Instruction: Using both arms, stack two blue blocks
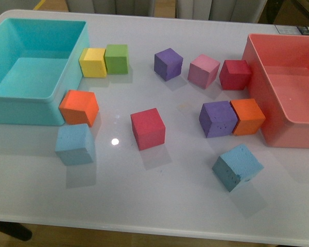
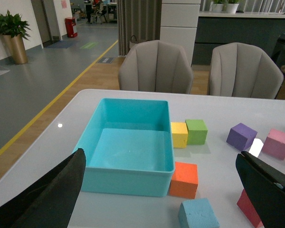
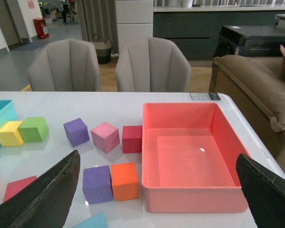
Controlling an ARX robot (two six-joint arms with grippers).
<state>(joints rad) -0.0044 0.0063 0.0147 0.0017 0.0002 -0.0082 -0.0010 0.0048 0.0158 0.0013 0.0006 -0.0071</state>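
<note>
Two blue blocks lie apart on the white table. One blue block (image 1: 73,143) sits at the front left, just below an orange cube (image 1: 79,107). The other blue block (image 1: 237,166) lies turned at an angle at the front right. Neither arm shows in the front view. In the left wrist view my left gripper (image 2: 159,154) is open and empty, with the left blue block (image 2: 198,214) low between its fingers (image 2: 47,199). My right gripper (image 3: 156,156) is also open and empty. Only a corner of the right blue block (image 3: 92,222) shows at that view's edge.
A turquoise bin (image 1: 20,77) stands at the back left and a pink-red bin (image 1: 293,103) at the right. Between them lie a red cube (image 1: 148,128), a purple cube (image 1: 218,118) touching an orange one (image 1: 247,117), and yellow, green, purple, pink and crimson cubes further back.
</note>
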